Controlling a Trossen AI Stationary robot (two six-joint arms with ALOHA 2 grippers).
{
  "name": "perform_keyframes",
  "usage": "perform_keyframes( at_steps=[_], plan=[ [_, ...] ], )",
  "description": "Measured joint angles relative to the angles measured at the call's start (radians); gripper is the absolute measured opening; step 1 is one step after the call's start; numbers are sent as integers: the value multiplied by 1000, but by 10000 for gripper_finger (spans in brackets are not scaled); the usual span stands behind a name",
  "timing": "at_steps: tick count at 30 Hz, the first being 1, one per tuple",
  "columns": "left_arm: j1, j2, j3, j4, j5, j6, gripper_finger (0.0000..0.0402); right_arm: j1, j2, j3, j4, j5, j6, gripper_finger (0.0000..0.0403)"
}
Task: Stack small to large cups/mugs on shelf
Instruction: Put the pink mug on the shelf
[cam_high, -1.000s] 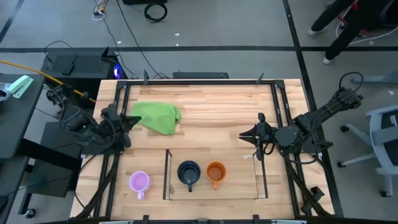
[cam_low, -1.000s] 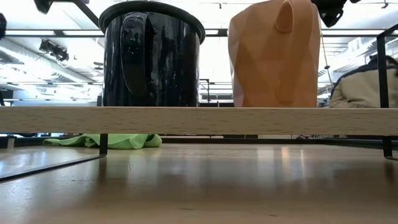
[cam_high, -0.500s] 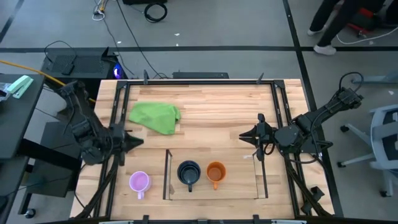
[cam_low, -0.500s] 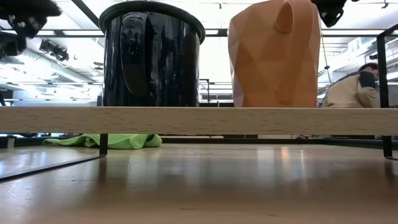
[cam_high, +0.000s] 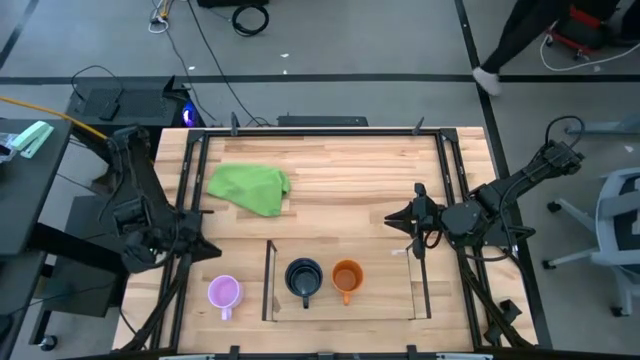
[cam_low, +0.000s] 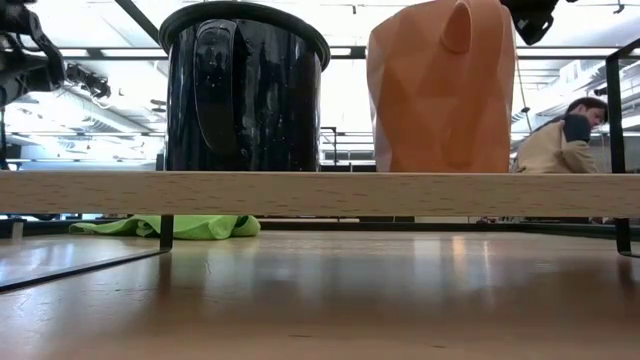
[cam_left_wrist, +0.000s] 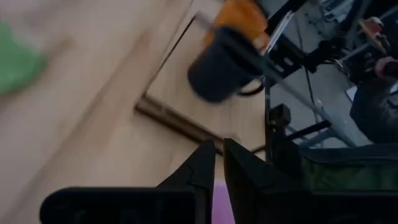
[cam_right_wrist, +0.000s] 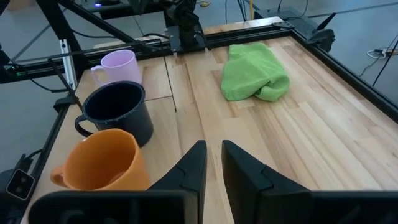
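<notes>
Two dark jointed arms, matte black housings, looped black cables along the links, each gripper with angular tapered black fingers

Counts: 3 mugs total – 1 black mug (cam_high: 304, 277), 1 orange mug (cam_high: 347, 277), 1 light purple mug (cam_high: 224, 293). 2 of the 3 sit inside the shelf (cam_high: 385, 301); 1 shelf only. 1 green cloth (cam_high: 250, 187). 2 arms w/ 1 gripper each: left gripper (cam_high: 203, 250), right gripper (cam_high: 397, 217). 1 table (cam_high: 340, 165). 1 person (cam_low: 560, 140) in the low view.
</notes>
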Motion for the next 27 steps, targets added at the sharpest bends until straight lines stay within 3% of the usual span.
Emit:
perform_keyframes(
  at_steps=[6, 13, 23, 27],
  plan=[
    [0, 37, 0, -37, 160, -274, 35, 0, 0, 0, 0, -1, 0, 56],
    [0, 142, 1, -12, 307, -471, 45, 0, 0, 0, 0, -1, 13, 56],
    [34, 251, 1, 1, 338, -513, 62, 0, 0, 0, 0, -1, 19, 56],
    [78, 273, 1, -24, 399, -515, 68, 0, 0, 0, 0, -1, 24, 56]
  ],
)
